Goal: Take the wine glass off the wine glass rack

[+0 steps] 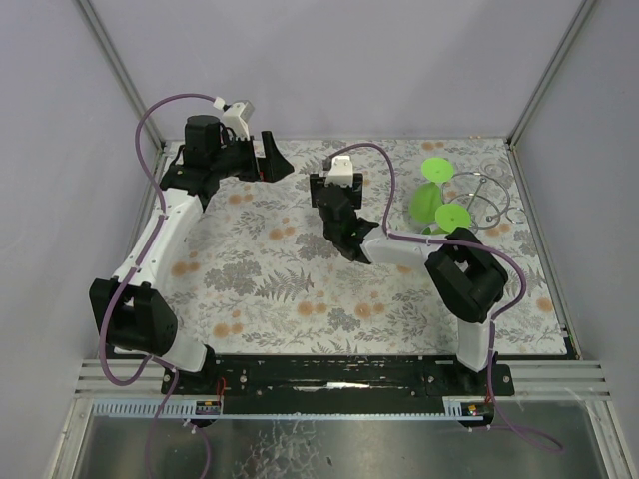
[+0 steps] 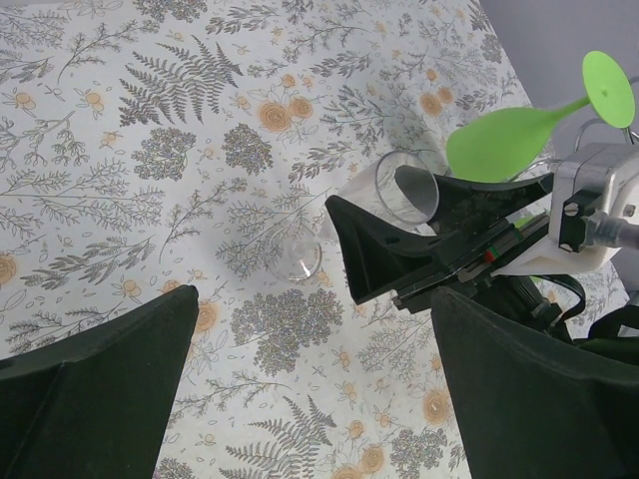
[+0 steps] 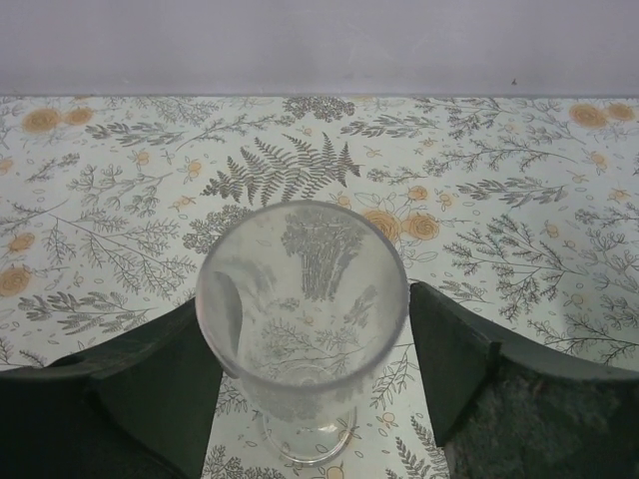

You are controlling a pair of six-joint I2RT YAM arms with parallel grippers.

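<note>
A clear wine glass [image 3: 300,299] stands upright on its foot on the flowered table, between the fingers of my right gripper [image 3: 305,329]. Those jaws are open: table shows between the right finger and the bowl, while the left finger lies close beside the bowl. The left wrist view shows the same wine glass [image 2: 402,190] at the right gripper's black fingers [image 2: 399,249]. The silver wire wine glass rack [image 1: 491,205] stands at the far right. My left gripper [image 1: 272,160] hovers open and empty just left of the right one, seen over bare cloth in its own view [image 2: 319,389].
Green wine glasses [image 1: 429,203] hang on the rack's left side, one also seen in the left wrist view [image 2: 504,140]. Grey walls close the table at the back and sides. The right arm's elbow [image 1: 464,274] sits just in front of the rack.
</note>
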